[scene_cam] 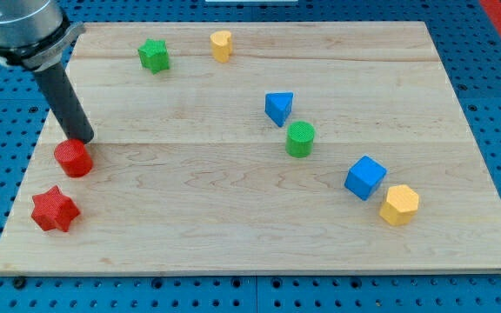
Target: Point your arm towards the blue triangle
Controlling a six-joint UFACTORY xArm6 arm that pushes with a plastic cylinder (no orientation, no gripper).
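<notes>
The blue triangle lies on the wooden board, a little right of the middle, in the upper half. My tip is far to the view's left of it, at the upper edge of the red cylinder. The dark rod slants up to the view's top left corner. A green cylinder stands just below and right of the blue triangle.
A red star lies at the lower left. A green star and a yellow block sit near the top edge. A blue cube and a yellow hexagon lie at the right.
</notes>
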